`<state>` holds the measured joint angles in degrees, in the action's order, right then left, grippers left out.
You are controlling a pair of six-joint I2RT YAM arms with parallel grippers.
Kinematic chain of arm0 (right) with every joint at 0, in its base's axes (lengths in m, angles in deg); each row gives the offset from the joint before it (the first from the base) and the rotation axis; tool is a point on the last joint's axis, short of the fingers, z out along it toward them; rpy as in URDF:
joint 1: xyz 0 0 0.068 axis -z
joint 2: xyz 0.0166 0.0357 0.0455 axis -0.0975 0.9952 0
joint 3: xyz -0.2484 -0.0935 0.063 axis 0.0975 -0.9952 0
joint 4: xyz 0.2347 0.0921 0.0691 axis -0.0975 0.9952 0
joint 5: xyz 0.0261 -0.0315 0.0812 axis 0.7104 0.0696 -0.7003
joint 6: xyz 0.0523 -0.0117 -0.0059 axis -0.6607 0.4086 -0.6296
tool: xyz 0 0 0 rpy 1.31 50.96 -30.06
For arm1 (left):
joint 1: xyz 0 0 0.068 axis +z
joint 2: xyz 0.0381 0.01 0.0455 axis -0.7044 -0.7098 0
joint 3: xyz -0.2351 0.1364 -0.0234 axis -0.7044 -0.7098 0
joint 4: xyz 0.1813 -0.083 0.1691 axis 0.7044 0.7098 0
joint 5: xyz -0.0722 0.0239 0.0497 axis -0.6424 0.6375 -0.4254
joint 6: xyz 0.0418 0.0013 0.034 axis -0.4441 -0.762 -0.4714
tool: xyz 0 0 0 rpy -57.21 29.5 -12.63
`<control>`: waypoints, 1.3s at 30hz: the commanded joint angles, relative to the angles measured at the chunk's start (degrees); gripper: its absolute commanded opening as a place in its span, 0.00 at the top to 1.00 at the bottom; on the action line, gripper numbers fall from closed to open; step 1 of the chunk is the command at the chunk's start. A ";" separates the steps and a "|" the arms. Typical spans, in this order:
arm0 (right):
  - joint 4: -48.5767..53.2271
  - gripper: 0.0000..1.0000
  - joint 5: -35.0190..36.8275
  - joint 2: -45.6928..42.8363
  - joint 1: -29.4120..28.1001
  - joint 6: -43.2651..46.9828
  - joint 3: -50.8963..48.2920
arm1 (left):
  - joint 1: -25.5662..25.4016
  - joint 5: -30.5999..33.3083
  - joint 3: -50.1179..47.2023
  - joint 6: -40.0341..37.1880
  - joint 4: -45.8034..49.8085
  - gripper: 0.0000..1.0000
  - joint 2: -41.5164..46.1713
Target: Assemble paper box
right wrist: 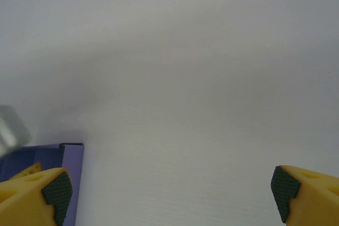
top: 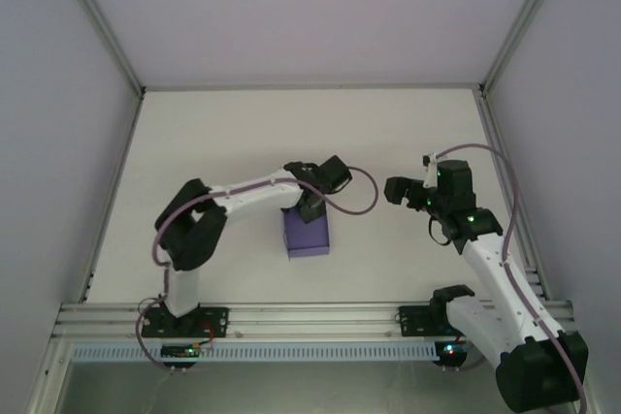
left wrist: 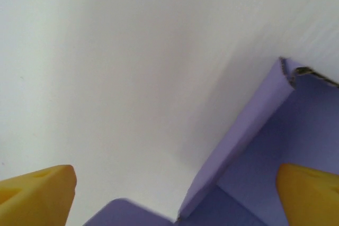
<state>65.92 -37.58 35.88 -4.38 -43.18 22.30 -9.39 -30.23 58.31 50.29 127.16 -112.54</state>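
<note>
The paper box (top: 307, 235) is a small lavender-purple open box on the white table, just in front of the left arm's wrist. My left gripper (top: 309, 205) hangs over its far end. In the left wrist view the left gripper (left wrist: 175, 202) is open, its yellow fingers (left wrist: 37, 194) far apart. One upright wall of the paper box (left wrist: 243, 141) stands between them, touching neither. My right gripper (top: 396, 191) is open to the right of the box, apart from it. Between the right gripper's (right wrist: 169, 197) fingertips lies bare table, with a corner of the paper box (right wrist: 73, 178) beside its left finger.
An aluminium rail (top: 310, 317) runs along the near edge where both arm bases are bolted. Pale walls and metal posts (top: 97, 16) enclose the table on three sides. White tabletop (top: 310, 133) stretches behind the box.
</note>
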 commanded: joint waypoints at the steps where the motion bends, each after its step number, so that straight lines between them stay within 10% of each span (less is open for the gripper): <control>1: -0.33 0.01 -2.77 -0.36 0.35 1.35 -0.64 | -0.23 -4.25 1.77 -2.09 -0.40 0.01 5.74; 10: -9.16 0.01 -12.98 8.39 -4.72 15.14 1.81 | 7.33 -11.03 -1.15 12.68 -7.84 0.01 23.44; 15: -5.91 0.01 -10.65 25.06 -17.54 31.84 11.86 | 17.81 -20.16 -11.18 24.09 -13.40 0.01 37.42; 23: 10.17 0.05 -9.46 56.03 -28.48 58.22 36.08 | 23.82 -17.00 -28.06 36.71 -9.78 0.01 53.50; 31: 5.01 0.16 -5.46 67.44 -29.95 50.66 44.02 | 24.64 -16.53 -34.78 38.55 -10.27 0.01 59.55; 39: -1.76 0.65 4.73 65.63 -29.85 33.13 37.82 | 24.73 -14.79 -35.42 37.80 -12.16 0.01 58.26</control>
<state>66.45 -38.63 103.04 -34.41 -0.50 63.30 15.15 -46.54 23.03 87.53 116.56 -53.96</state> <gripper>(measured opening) 0.376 0.994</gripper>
